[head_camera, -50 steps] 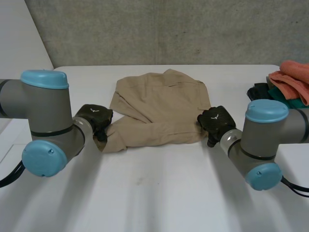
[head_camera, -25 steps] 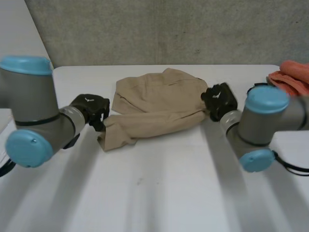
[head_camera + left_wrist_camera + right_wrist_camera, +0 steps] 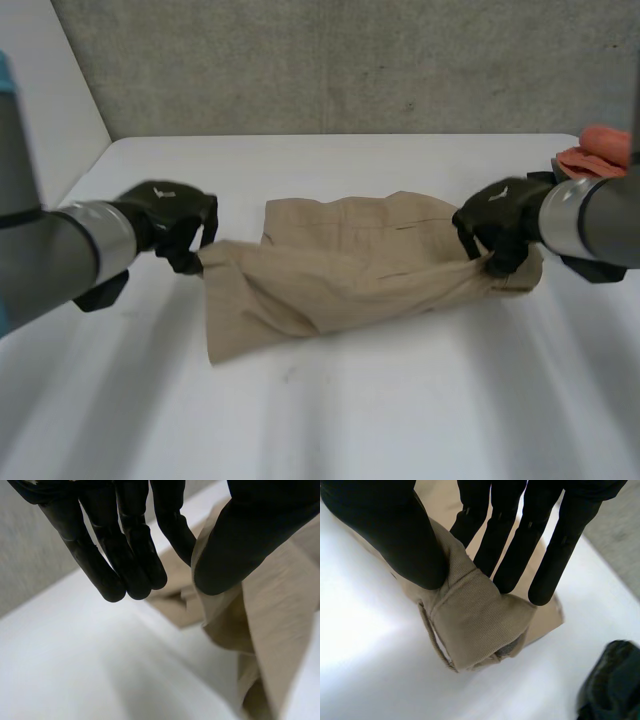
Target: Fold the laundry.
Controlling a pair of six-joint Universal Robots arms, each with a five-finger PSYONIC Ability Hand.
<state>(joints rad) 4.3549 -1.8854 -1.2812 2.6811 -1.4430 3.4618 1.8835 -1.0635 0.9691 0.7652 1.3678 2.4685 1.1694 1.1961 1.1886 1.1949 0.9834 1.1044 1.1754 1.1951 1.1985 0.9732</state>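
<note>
A tan garment (image 3: pixel 350 270) hangs stretched between my two hands above the white table (image 3: pixel 330 420), its lower part sagging onto the tabletop. My left hand (image 3: pixel 170 225) pinches the garment's left edge; in the left wrist view the thumb (image 3: pixel 250 535) presses the tan cloth (image 3: pixel 280 610) against the fingers (image 3: pixel 135 550). My right hand (image 3: pixel 497 225) grips the garment's right end. In the right wrist view its thumb (image 3: pixel 395 535) and fingers (image 3: pixel 520 540) clamp a folded hem of the cloth (image 3: pixel 480 625).
An orange cloth (image 3: pixel 600 150) and other laundry lie at the table's far right edge. A dark item (image 3: pixel 612 680) shows on the table past my right hand's fingertips. A concrete wall (image 3: pixel 350 60) runs behind the table.
Both hands have lifted and drawn toward the table's front, pulling the garment taut between them. My right hand closed on the garment's right end during this time.
</note>
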